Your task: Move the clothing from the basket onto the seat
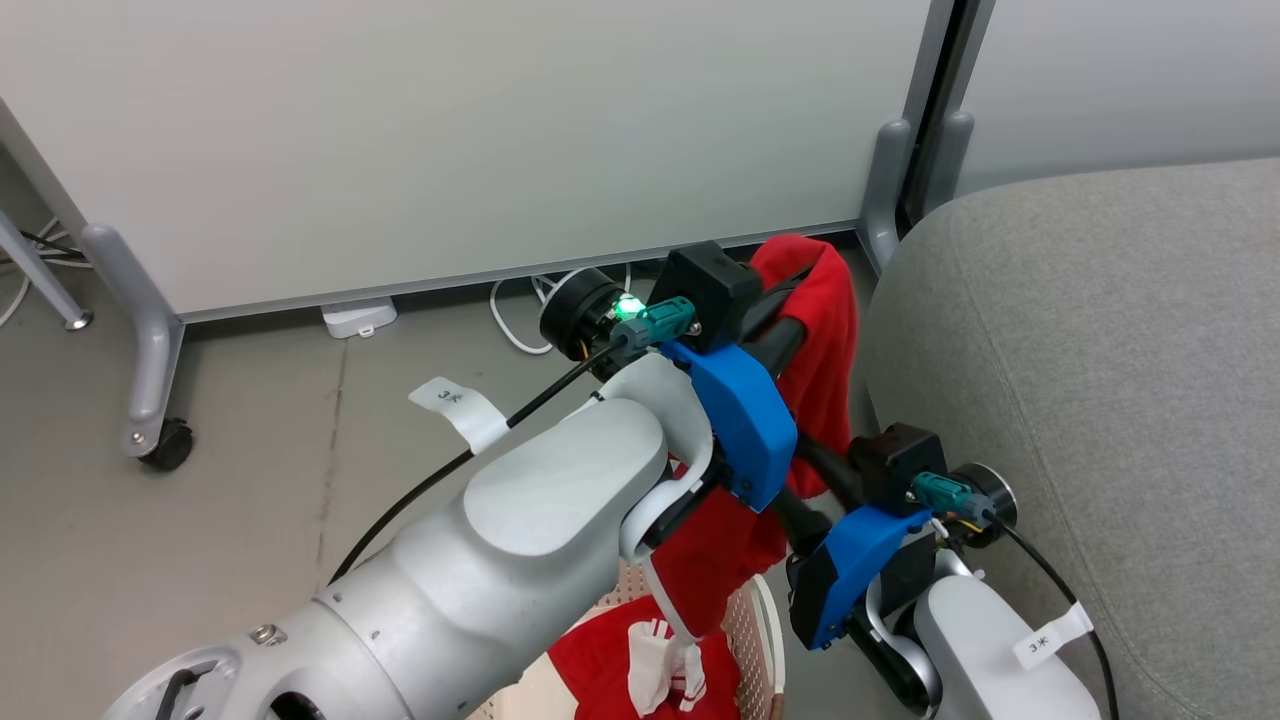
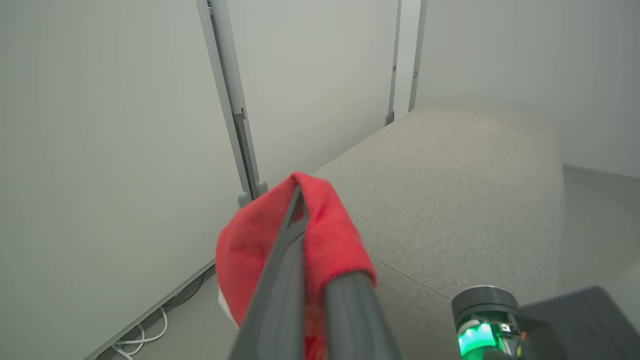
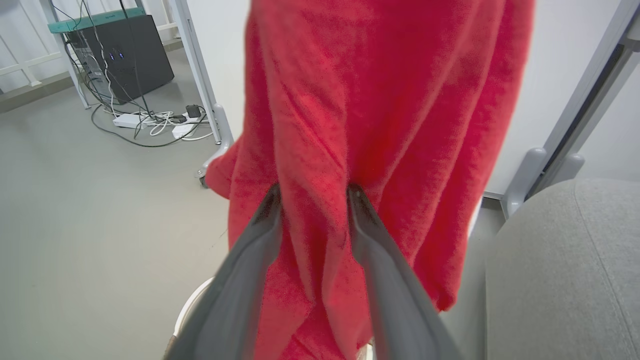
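- Step in hand (judged): carrying the first of two garments from basket to sofa. The transfer is under way and nothing lies on the sofa yet.
- Left gripper (image 2: 300, 197): fingers together, clamped on the top of the red garment (image 1: 822, 330), whose cloth drapes over the fingertips like a hood.
- Red garment: hangs in the air from that grip, above the basket (image 1: 745, 625) and just beside the rounded end of the sofa (image 1: 1080, 400). Its lower end trails down to the basket's rim, and whether it has fully cleared the rim cannot be told.
- Right gripper (image 3: 314, 196): fingers apart, set on either side of a hanging fold low on the same garment. Both fingertips (image 3: 356, 195) touch the cloth, but the fold looks not yet firmly pinched.
- Second red garment (image 1: 585, 655): lies inside the basket by its near wall, its white striped part uppermost and untouched by either gripper.
- Sofa: grey cushion top bare in the head and left wrist views. Its near edge is close to the right of the hanging cloth.
- Next move (judged): the right fingers need to come together on the fold so the cloth is held at two places. Both arms would then swing sideways over the sofa's near edge, high enough for the trailing hem to clear the basket rim and the cushion's side, before letting go.
- Remaining (judged): the second garment, by the same route.
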Controlling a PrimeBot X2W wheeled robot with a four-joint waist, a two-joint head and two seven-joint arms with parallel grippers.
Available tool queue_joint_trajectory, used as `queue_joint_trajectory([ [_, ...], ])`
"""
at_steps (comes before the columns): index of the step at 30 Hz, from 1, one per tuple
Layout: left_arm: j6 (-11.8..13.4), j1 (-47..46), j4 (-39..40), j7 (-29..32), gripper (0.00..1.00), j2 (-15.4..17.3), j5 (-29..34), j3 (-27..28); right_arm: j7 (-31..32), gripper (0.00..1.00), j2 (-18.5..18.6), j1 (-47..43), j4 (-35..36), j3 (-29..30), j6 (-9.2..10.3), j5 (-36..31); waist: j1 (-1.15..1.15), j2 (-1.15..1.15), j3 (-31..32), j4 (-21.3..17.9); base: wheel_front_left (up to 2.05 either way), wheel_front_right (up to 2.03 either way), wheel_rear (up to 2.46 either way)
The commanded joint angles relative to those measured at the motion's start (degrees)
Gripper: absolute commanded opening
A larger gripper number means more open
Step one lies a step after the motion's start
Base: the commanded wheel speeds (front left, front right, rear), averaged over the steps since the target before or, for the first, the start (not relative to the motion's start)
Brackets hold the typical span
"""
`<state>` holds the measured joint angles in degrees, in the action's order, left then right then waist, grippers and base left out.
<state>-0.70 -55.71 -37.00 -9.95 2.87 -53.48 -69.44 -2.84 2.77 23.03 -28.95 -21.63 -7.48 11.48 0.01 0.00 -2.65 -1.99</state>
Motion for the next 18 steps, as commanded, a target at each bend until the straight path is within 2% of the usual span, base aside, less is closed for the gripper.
queue_joint_trajectory([
  [1, 0.2, -1.1, 0.1, -0.2, 0.0, 0.0, -0.3, -0.3, -1.0, 0.0, 0.2, 1.0, -0.6, -0.3, -0.03, 0.6, -0.01, 0.0, 0.0, 0.1, 0.0, 0.0, 0.0],
  [18, 0.2, -1.7, -1.9, -0.2, 0.0, 0.0, -2.5, -2.3, -3.3, 0.0, 0.2, 2.3, -5.0, -1.7, -0.03, 3.2, -0.01, 0.0, 0.2, -0.6, 0.0, 0.0, 0.0],
])
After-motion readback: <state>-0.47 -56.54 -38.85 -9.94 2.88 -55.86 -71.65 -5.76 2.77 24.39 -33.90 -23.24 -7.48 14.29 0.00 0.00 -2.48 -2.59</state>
